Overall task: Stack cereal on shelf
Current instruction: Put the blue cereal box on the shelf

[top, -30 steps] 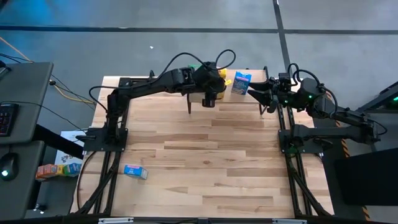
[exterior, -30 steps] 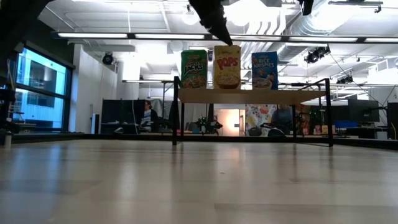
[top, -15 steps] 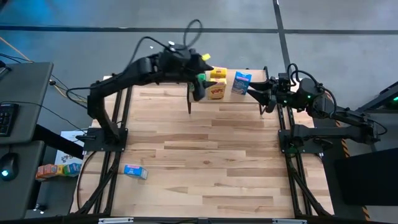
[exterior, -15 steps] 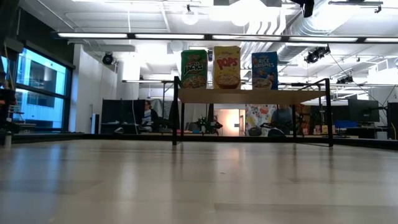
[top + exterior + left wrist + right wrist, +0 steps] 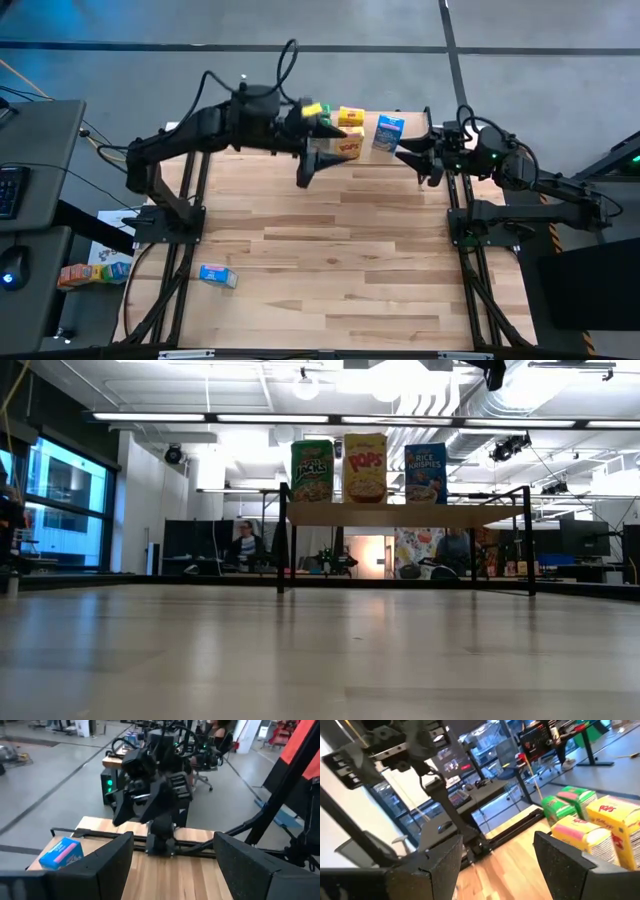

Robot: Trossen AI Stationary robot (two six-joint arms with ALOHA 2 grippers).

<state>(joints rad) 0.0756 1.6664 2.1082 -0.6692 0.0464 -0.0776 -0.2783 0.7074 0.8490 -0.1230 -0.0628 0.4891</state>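
Observation:
Five cereal boxes stand upright on their bottom ends on the shelf [image 5: 405,515]: two green [image 5: 312,470], two yellow [image 5: 365,467] and one blue [image 5: 425,472]. From above, the shelf [image 5: 410,130] sits at the table's far edge. My left gripper [image 5: 328,128] is open, hangs by the green boxes [image 5: 312,108] and points toward the right arm. Its wrist view shows its open fingers [image 5: 172,850] and the blue box [image 5: 60,852]. My right gripper [image 5: 405,155] waits open at the shelf's right end. It [image 5: 495,850] faces the green [image 5: 567,802] and yellow [image 5: 615,820] boxes.
A sixth, small blue box [image 5: 217,275] lies flat on the tabletop near the left edge. More small boxes [image 5: 95,272] sit off the table to the left. Thin black shelf legs [image 5: 283,540] stand at the far edge. A person [image 5: 243,545] sits in the room behind.
My left gripper has risen from just above a yellow box and out of the low view. It is now over the green boxes' end of the shelf. All five boxes have stayed upright in place. The right arm has kept still.

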